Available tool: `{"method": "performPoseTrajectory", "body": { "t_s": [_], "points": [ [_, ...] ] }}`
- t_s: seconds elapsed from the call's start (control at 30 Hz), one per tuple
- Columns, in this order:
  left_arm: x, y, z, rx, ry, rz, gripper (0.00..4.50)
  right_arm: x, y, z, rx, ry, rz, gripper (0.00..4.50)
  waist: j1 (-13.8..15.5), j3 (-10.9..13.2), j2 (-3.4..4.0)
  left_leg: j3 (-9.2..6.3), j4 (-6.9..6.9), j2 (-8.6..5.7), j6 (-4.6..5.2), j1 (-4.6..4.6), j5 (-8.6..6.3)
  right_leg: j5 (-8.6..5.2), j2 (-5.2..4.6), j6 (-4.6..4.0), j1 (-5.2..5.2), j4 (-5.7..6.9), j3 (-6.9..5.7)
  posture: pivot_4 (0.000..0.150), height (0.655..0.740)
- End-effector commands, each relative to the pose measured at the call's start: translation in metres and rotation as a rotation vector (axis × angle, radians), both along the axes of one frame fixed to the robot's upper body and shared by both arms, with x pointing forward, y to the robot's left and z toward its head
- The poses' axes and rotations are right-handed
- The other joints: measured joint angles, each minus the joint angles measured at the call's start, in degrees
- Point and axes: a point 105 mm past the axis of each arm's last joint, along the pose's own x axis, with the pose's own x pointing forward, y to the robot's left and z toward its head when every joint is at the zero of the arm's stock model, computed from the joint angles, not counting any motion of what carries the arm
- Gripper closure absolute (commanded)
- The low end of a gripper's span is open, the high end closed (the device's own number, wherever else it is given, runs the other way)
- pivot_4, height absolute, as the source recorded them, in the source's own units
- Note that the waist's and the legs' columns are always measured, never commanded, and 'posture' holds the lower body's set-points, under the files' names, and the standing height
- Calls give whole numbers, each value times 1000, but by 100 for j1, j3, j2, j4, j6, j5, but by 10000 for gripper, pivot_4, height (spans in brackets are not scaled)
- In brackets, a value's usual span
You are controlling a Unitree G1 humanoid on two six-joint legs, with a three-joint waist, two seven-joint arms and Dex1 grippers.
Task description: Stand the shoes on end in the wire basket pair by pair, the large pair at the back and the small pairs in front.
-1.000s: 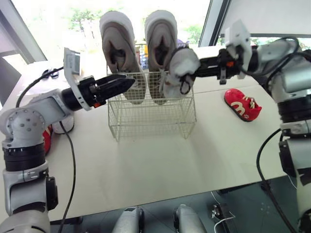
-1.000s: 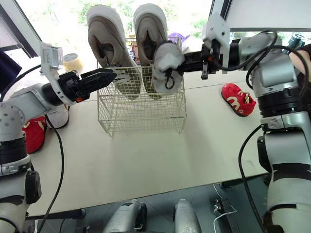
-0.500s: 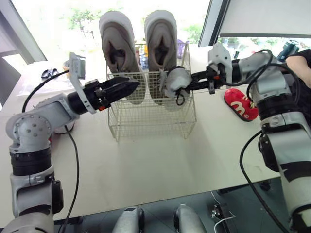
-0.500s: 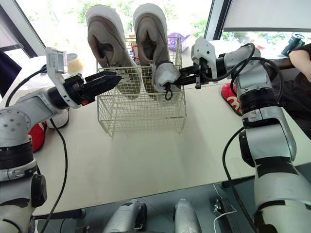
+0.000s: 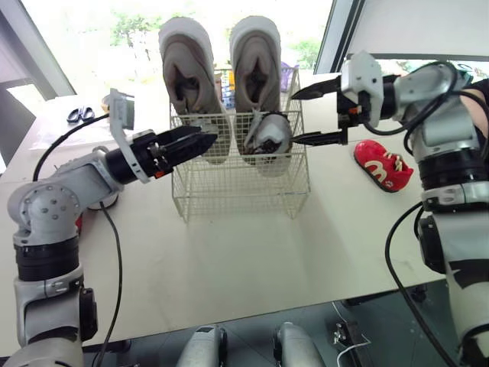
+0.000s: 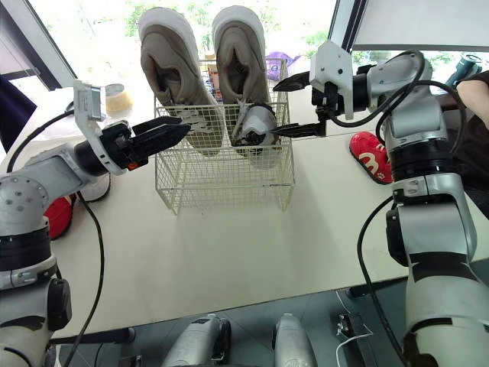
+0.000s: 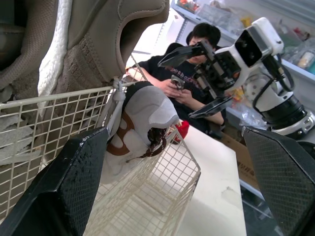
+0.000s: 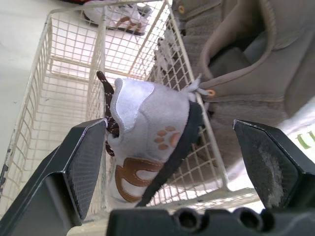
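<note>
Nestling in the wire-grid basket (image 5: 229, 195), a soft grey shoe (image 5: 267, 138) sits.

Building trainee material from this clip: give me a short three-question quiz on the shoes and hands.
1. True or false: the right hand is shut on the small grey shoe.
2. Where in the wire basket does the large beige pair stand? A) at the back B) in front C) outside it
3. Fill in: the loose shoe lying on the table by the right arm is ___.
Key: 1 false, it is open; 2 A; 3 red.
</note>
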Motion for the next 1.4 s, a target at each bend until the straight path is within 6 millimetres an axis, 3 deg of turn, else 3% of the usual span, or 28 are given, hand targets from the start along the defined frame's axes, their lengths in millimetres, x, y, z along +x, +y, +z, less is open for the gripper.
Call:
{"method": "performPoseTrajectory", "body": {
  "t_s": [0.03, 0.17, 0.27, 0.37, 0.47, 0.67, 0.77, 1.17, 1.4],
  "points": [
    [1, 28, 20, 24, -87, 141, 0, -24, -7, 39, 67, -113, -1, 737, -5, 0, 1, 0, -1, 0, 0, 0, 0, 0, 0, 0, -1, 0, 0, 1500, 7400],
    [20, 78, 33, 113, -109, 454, 0, -57, 2, 56, 132, -111, 59, 737, -31, 1, 2, 0, -11, 1, 0, -2, 0, 0, 2, 0, -12, 1, 5, 1500, 7400],
    [42, 121, 34, 180, -53, 705, 0, -80, 18, 52, 141, -87, 124, 737, -9, 1, 2, -1, -11, 2, 0, -1, 0, 0, 4, -1, -11, 3, 4, 1500, 7400],
    [68, 160, 16, 265, 70, 927, 0, -91, 31, 45, 149, -72, 162, 737, 20, 0, 2, -2, -6, -2, 6, -1, -3, 2, 3, -2, -8, 6, 2, 1500, 7400],
    [90, 186, -11, 325, 199, 1076, 0, -92, 37, 40, 160, -63, 163, 737, 63, 0, 0, -4, 1, -10, 10, -2, -4, 2, 0, -1, -3, 9, -2, 1500, 7400],
    [114, 204, -46, 395, 320, 1185, 0, -92, 41, 36, 168, -61, 154, 737, 97, 5, -25, -3, 6, -11, 7, -17, -1, 3, 3, 0, -18, 11, -7, 1500, 7400],
    [116, 211, -53, 433, 334, 1223, 0, -94, 40, 36, 174, -61, 144, 737, 59, 2, -31, -3, 23, -11, 1, -84, 3, 3, 3, 0, -87, 37, -8, 1500, 7400],
    [104, 238, -57, 413, 389, 1311, 0, -98, 37, 32, 189, -60, 84, 737, -10, 3, -35, -4, 23, -11, 1, -88, 3, 3, 1, 1, -93, 61, -11, 1500, 7400],
    [91, 246, -64, 430, 475, 1272, 0, -97, 38, 29, 189, -58, 76, 737, -6, 3, -35, -3, 26, -12, 2, -88, 3, 3, 1, 1, -94, 69, -11, 1500, 7400]
  ]
}}
